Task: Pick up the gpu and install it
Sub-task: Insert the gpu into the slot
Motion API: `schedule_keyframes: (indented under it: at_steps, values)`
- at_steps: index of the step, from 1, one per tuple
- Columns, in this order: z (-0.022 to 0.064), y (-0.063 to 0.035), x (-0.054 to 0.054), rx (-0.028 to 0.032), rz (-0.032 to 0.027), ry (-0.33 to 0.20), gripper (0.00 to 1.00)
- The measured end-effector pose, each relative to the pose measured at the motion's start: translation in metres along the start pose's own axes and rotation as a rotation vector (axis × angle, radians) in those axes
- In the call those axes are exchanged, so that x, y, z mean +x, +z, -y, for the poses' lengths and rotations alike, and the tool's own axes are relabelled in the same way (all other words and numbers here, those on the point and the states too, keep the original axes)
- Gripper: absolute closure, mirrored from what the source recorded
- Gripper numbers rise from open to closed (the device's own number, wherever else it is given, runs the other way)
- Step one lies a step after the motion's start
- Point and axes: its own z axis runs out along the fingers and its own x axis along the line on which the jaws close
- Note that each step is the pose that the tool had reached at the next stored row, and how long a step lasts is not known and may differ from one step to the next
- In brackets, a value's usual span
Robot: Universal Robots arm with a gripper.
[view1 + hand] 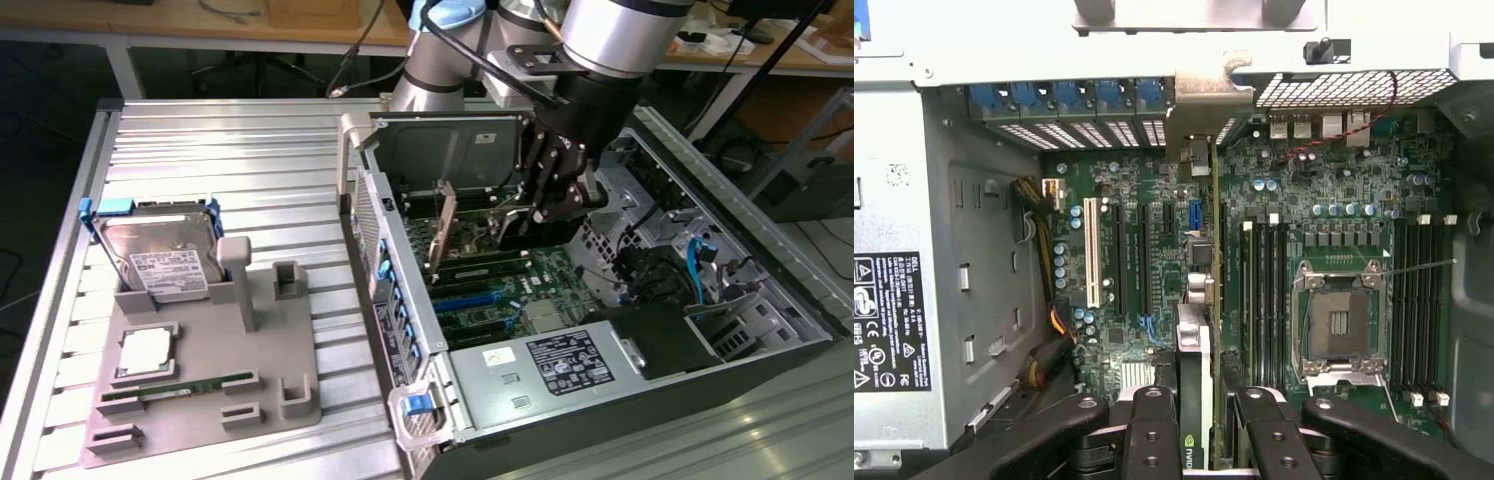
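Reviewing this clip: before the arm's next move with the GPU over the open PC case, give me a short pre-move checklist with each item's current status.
1. Grip: black two-finger gripper clamped on the thin green-board GPU with silver bracket - ok.
2. Card orientation: GPU stands on edge above the green motherboard - ok.
3. Bracket end: silver bracket sits at the case's rear slot row - ok.
4. Card edge seated fully in its slot - cannot tell.
5. Grey parts tray, outside the case, holds the silver hard drive and narrow green memory stick, away from the arm - ok.

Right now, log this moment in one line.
fingers: shut on gpu | gpu: upright, edge-on over motherboard | place: inside open computer case
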Motion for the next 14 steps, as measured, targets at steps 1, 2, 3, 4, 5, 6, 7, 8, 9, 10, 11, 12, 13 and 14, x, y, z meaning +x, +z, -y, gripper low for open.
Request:
schedule_keyframes:
  at_steps: [1, 2, 3, 4, 5, 6, 7, 8, 9, 10, 11, 12, 13, 14]
  values:
    - [-0.0003, 0.0008, 0.0, 0.0, 0.0, 0.0, 0.73]
    - [-0.0005, 0.0016, 0.0, -0.0001, -0.0001, 0.0, 0.73]
    - [-0.0007, 0.0023, 0.0, 0.0, 0.0, 0.0, 0.73]
    - [-0.0009, 0.0032, -0.0001, 0.0, 0.0, 0.0, 0.73]
    - [-0.001, 0.0038, -0.0001, 0.0, -0.0001, 0.0, 0.73]
    - [-0.0011, 0.0047, -0.0001, 0.0, 0.0, 0.0, 0.73]
    - [-0.0013, 0.0056, -0.0001, -0.0001, 0.0, 0.0, 0.73]
    - [-0.0015, 0.0062, -0.0001, 0.0, 0.0, 0.001, 0.73]
    - [-0.0017, 0.007, -0.0001, 0.0, 0.0, 0.001, 0.73]
    - [-0.0019, 0.0075, -0.0001, -0.0001, -0.0001, 0.001, 0.73]
    - [-0.0022, 0.008, -0.0002, -0.0001, -0.0001, 0.001, 0.73]
    - [-0.0024, 0.0085, -0.0002, -0.0001, -0.0001, 0.001, 0.73]
    - [-0.0024, 0.0089, -0.0002, -0.0001, -0.0001, 0.0, 0.73]
    - [-0.0025, 0.0093, -0.0002, -0.0001, -0.0001, 0.0, 0.73]
